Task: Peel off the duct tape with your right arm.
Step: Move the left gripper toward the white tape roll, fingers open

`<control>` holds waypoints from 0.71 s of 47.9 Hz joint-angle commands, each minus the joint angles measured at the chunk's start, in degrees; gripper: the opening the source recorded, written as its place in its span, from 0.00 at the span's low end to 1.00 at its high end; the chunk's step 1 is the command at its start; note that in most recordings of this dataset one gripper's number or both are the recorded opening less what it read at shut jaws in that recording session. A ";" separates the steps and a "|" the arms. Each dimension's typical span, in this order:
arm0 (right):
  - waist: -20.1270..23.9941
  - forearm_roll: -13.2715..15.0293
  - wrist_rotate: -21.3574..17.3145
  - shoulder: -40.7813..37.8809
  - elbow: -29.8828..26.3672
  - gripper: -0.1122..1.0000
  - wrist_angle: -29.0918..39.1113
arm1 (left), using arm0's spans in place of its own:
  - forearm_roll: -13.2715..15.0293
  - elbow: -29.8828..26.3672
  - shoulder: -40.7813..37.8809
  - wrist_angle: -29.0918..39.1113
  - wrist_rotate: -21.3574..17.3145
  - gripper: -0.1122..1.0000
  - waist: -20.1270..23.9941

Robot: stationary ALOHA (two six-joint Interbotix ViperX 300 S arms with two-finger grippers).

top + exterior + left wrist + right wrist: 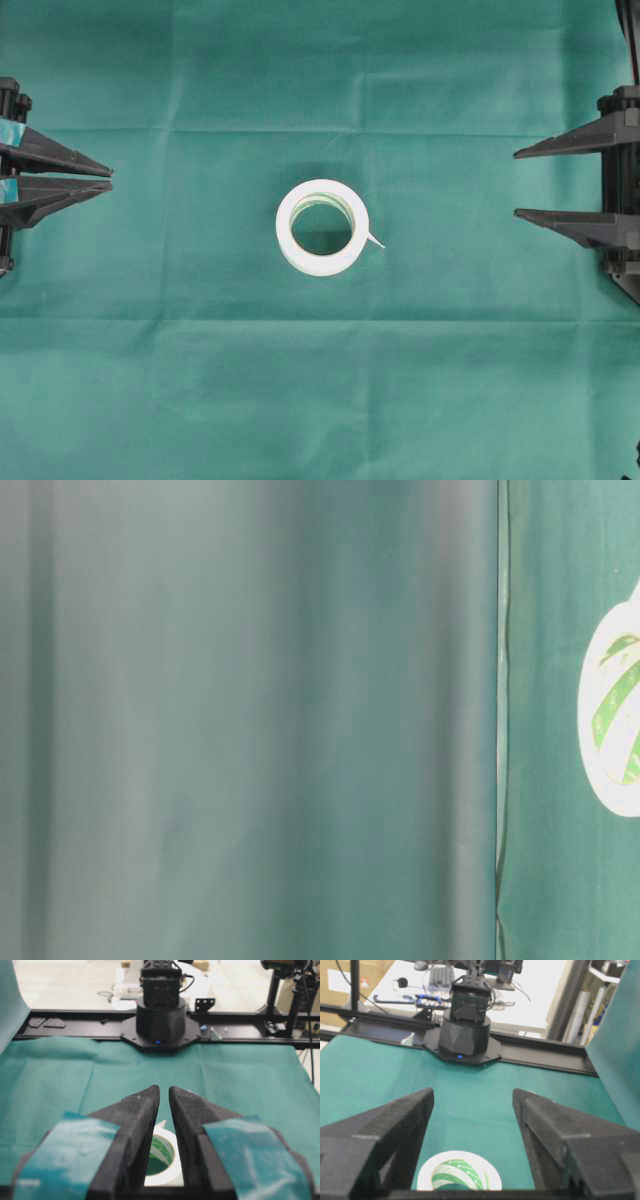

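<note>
Left gripper (112,179) sits at the far left edge of the overhead view, level, fingers pointing right toward the middle. Teal strips on the fingers near the wrist. Jaws nearly together, only a thin slit between the tips, nothing in them. From its own wrist camera the left gripper (164,1091) shows the same narrow gap, teal patches up close, and a sliver of the roll low between the fingers.

Duct tape (322,228) lies flat on the green cloth (200,380), about centre, well apart from both grippers. White roll, hole up, green print on the inner core. Thin white tab (375,240) sticks out at its lower right, toward the right arm's side. The left wrist and table-level views show that tab too.

Right gripper (515,184) at the far right edge, level, plain black fingers pointing left. Jaws clearly apart, wide gap, empty. Its wrist view shows the right gripper (473,1093) spread, with the duct tape (459,1174) on the cloth low in the gap, green-and-white core pattern plain to see; the other arm's base (465,1030) stands across the table.

Table-level view is mostly a blurred green drape; the duct tape (612,715) is cut off at the right edge, probably standing out only because the cloth blocks everything else. No gripper there.
</note>
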State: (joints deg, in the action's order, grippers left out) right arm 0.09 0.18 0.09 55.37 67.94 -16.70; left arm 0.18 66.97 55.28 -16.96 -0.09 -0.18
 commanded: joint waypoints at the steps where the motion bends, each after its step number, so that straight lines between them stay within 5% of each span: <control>1: -0.44 0.00 -0.18 -0.53 -0.79 0.32 -0.62 | 0.53 -0.35 -0.44 -0.70 -0.09 0.32 0.53; 10: -0.44 0.09 -0.09 -0.18 0.53 0.09 -2.11 | 0.53 1.23 -0.79 -0.97 -0.18 0.10 -0.18; 20: -0.44 0.09 -0.09 0.44 1.85 0.02 -2.29 | 0.62 1.76 -0.26 -1.67 0.09 0.11 -1.05; 34: -0.44 0.09 -0.09 1.23 2.46 0.06 -2.29 | 0.62 2.02 -0.53 -3.60 0.18 0.17 -1.93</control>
State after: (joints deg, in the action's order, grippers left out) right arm -0.26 0.26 0.09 56.60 71.10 -18.37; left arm 0.70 69.43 55.20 -19.16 0.09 -1.58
